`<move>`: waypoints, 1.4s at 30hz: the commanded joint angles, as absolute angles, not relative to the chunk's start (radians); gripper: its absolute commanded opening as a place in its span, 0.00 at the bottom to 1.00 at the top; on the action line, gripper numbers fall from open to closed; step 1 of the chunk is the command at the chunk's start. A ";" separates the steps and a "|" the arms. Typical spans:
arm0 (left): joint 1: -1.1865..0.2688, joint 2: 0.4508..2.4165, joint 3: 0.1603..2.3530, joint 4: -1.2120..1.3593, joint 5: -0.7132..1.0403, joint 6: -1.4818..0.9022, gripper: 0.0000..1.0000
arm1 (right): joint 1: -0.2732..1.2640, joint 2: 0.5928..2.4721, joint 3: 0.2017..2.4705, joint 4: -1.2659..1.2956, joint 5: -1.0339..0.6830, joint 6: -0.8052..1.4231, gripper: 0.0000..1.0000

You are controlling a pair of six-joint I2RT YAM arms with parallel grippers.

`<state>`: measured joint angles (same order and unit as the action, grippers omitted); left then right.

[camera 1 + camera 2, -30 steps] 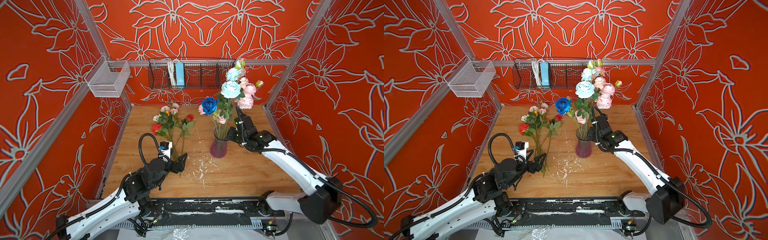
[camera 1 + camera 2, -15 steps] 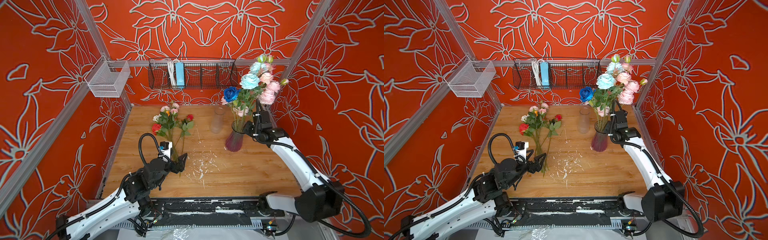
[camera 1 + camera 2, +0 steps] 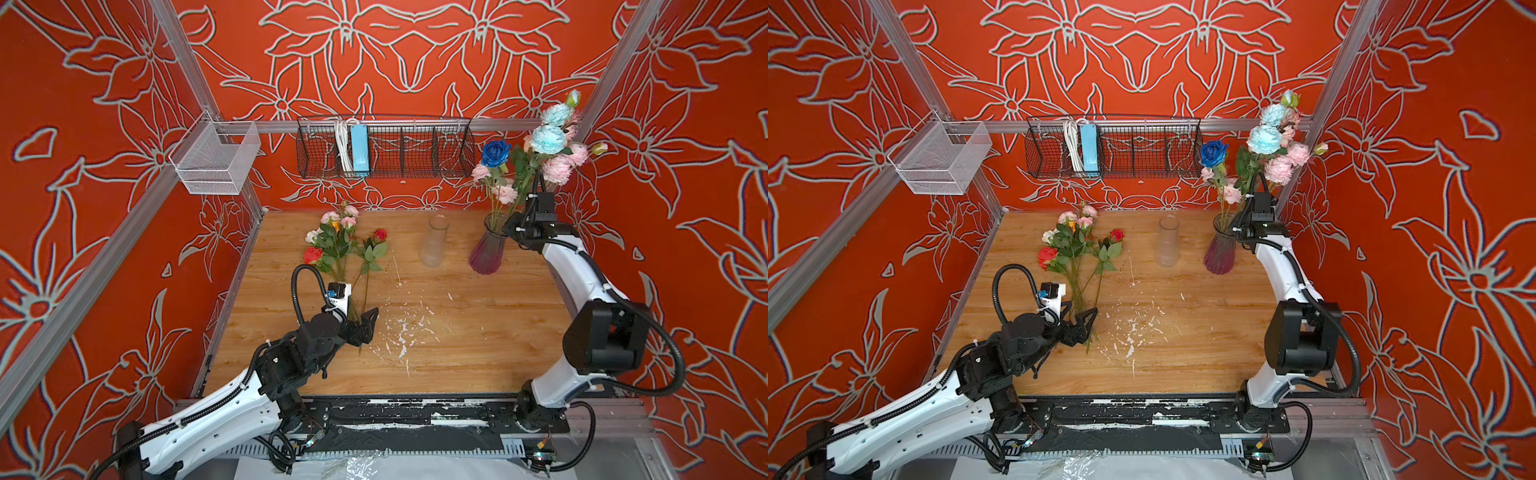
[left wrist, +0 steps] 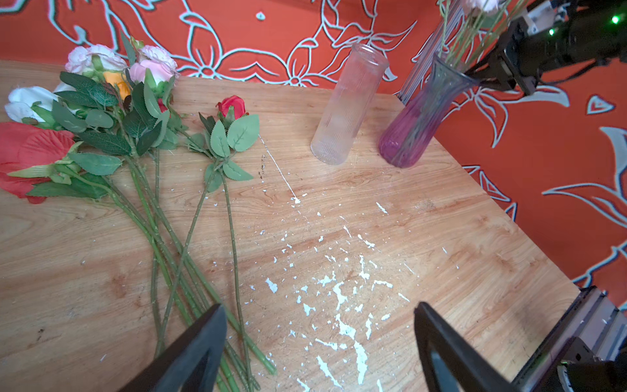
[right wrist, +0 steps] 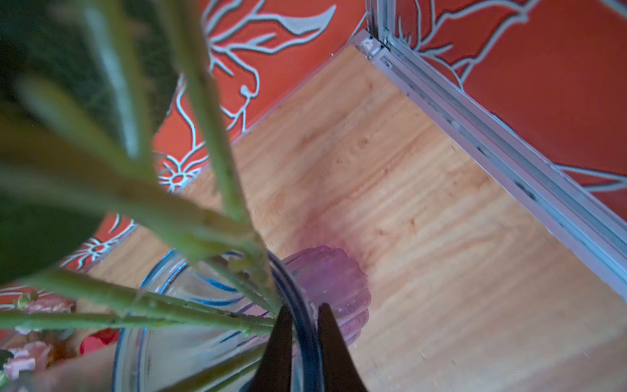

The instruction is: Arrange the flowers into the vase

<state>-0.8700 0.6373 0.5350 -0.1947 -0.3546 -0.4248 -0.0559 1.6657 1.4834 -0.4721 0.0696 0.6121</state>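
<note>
Red wallpaper with grey-outlined lilies closes in a wooden tabletop (image 3: 457,353) in both top views. Near its far right corner stands the purple vase (image 3: 487,253), with the standing flowers (image 3: 548,141), light blue, dark blue and pale pink, rising from its mouth. The right claw (image 3: 508,227) sits at that vase's rim. A clear vase (image 3: 434,245) stands just left of the purple vase, apart from it. Well left of the purple vase lie the loose flowers (image 3: 340,249), heads toward the back wall. Their stem ends run under the left claw (image 3: 1080,311), which is spread wide and holds nothing. A black wire basket (image 3: 386,147) hangs on the wall, up and left of the purple vase. The left wrist view shows that claw's fingers (image 4: 198,346) far apart over white-flecked wood, with green stems passing beneath one of them. Across the table the purple vase has the other claw on its lip. In the right wrist view, two nearly closed fingers (image 5: 278,346) pinch the purple vase's glass rim, one inside beside the stems and one outside.
</note>
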 commanded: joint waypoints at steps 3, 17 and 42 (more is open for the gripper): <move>-0.871 0.653 0.594 -0.210 -0.368 -0.439 0.86 | -0.081 1.837 1.617 -0.534 0.136 0.530 0.00; -0.871 0.762 0.670 -0.198 -0.377 -0.404 0.86 | -0.141 1.975 1.791 -0.604 0.117 0.495 0.00; -0.870 0.749 0.716 -0.240 -0.368 -0.391 0.87 | -0.147 1.740 1.651 -0.557 0.045 0.516 0.55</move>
